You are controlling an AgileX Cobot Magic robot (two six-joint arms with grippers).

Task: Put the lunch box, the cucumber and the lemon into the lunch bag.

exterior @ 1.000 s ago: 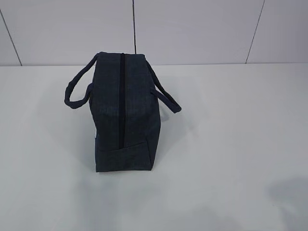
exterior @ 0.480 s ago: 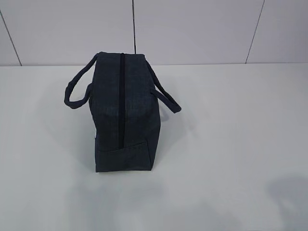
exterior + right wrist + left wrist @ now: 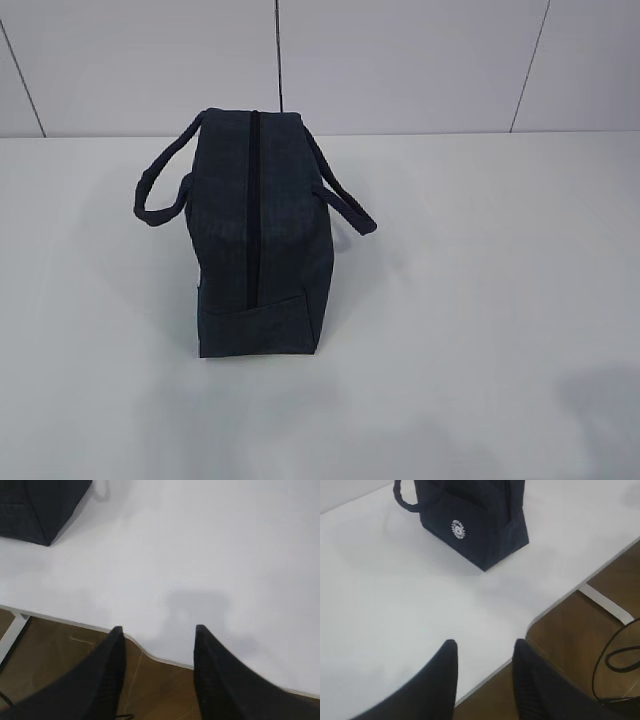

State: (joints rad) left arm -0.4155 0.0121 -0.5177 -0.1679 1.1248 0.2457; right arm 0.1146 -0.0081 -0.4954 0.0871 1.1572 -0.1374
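Exterior view: lunch bag (image 3: 255, 235) stands alone on the white table (image 3: 480, 300), left of centre, long axis running away from the camera, dark zipper line (image 3: 253, 210) along its top looks closed. One strap handle (image 3: 160, 190) droops off its left side, the other (image 3: 345, 205) off its right. No lunch box, cucumber or lemon visible in any view, so either they are already inside or out of frame; can't tell which.

Left wrist view: left hand (image 3: 485, 680) hangs over the near table edge, fingers apart, nothing between them. Bag (image 3: 475, 525) sits ahead and slightly left of it, left side with the white logo (image 3: 458, 529) facing the camera.

Right wrist view: right hand (image 3: 157, 672) also at the near table edge, fingers apart, empty. Only a bag corner (image 3: 40, 510) shows at far upper left, well apart from the hand.

Judgement: left arm is the nearer one to the bag; the right would have to reach across to its left. With the zipper shut and no items on the table, task looks finished or nearly so, both arms parked back.
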